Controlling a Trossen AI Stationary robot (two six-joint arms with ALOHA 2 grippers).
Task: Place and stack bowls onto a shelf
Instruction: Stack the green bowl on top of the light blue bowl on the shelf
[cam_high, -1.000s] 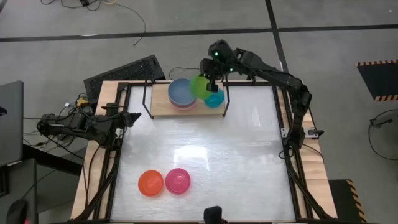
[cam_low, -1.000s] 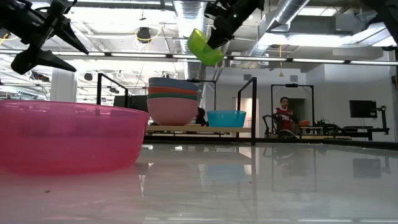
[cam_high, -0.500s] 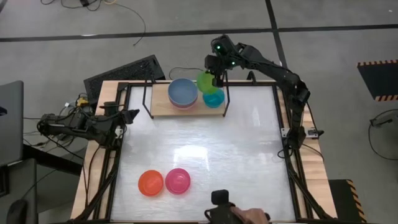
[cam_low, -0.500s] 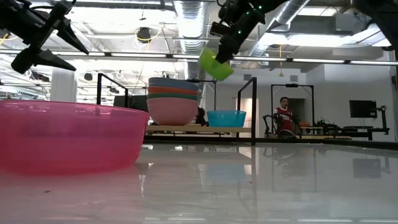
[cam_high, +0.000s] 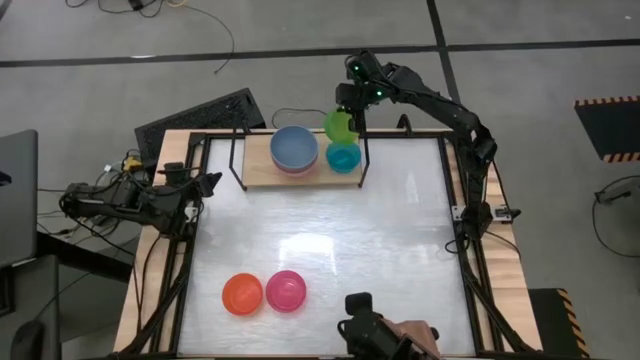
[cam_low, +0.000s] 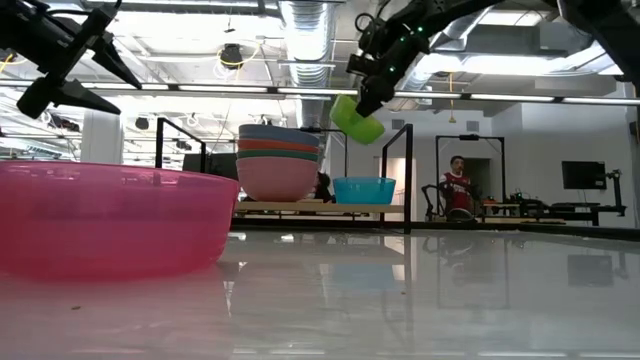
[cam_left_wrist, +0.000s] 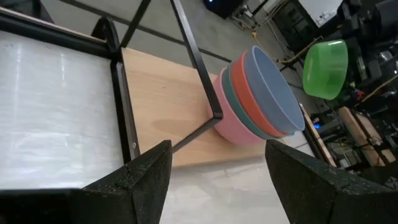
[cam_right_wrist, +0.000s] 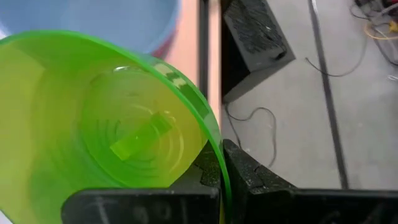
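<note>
Bright, even light over the whole scene, coming from above: in the low view, ceiling strip lights (cam_low: 300, 30) blaze white and wash out the rafters around them. The white tabletop (cam_high: 330, 240) throws back a soft patch of glare near its middle in the high view, and in the low view it mirrors the room like wet ice. Shadows are faint and short. The magenta bowl (cam_low: 110, 220) looms close to the lens, soft and out of focus. In the right wrist view the lime bowl (cam_right_wrist: 112, 118) glows translucent, slightly blurred at its rim.
</note>
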